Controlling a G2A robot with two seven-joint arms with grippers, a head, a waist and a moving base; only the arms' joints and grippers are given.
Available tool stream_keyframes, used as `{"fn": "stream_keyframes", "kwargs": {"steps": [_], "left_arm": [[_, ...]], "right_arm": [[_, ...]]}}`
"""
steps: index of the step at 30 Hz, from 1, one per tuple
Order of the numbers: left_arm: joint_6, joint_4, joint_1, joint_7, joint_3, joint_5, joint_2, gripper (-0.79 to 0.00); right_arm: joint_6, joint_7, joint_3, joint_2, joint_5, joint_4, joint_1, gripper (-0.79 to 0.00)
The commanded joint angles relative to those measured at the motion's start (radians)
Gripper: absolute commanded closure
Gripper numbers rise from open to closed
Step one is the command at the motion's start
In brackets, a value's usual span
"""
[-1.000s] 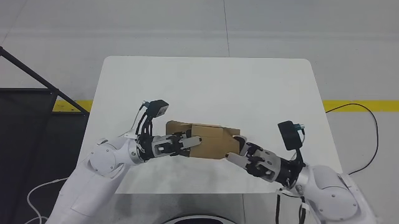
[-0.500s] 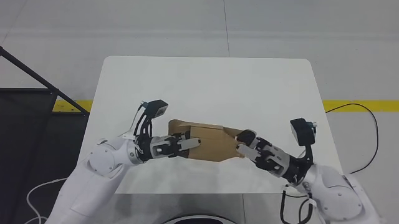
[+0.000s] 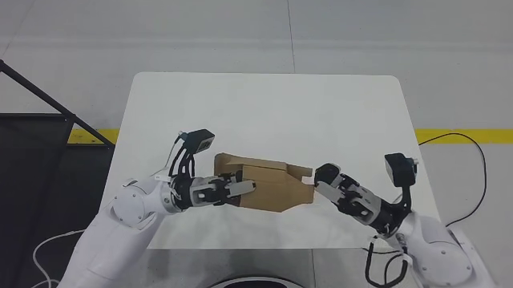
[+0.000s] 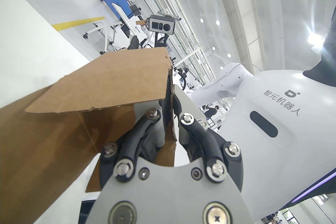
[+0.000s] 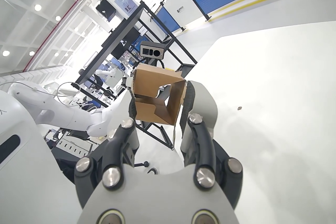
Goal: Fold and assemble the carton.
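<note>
top view: left tool (image 3: 248,184) pinches corrugated brown carton (image 3: 271,190); right tool (image 3: 318,176) spread, empty

Spread right claw (image 5: 160,95) faces the carton (image 5: 151,76) at its open end.

carton (image 3: 264,185): matt brown corrugated cardboard | table (image 3: 264,103): smooth matt white | left tool (image 4: 170,104): brushed metal plate, black plastic links

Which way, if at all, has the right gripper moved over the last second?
Yes. In the top view the right gripper has shifted from the carton's right end toward the table's right edge.
</note>
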Motion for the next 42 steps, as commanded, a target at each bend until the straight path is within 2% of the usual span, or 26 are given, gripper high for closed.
{"fn": "stream_keyframes", "kwargs": {"steps": [1, 16, 25, 42], "left_arm": [[-0.002, -0.002, 0.000, -0.003, 0.001, -0.003, 0.000, 0.000], [-0.009, -0.006, -0.001, -0.038, 0.003, -0.037, 0.003, 0.000], [-0.011, -0.006, -0.002, -0.047, 0.003, -0.048, 0.005, 0.000], [-0.018, -0.003, 0.000, -0.056, -0.001, -0.055, 0.007, 0.000]], "right_arm": [[0.008, -0.006, 0.000, -0.001, -0.011, -0.003, -0.002, -0.409], [0.042, 0.033, -0.043, -0.004, -0.049, -0.001, 0.033, -0.388], [0.024, 0.080, -0.069, -0.004, -0.027, 0.002, 0.057, -0.382], [0.035, 0.110, -0.102, -0.004, -0.038, -0.015, 0.078, -0.311]]}}
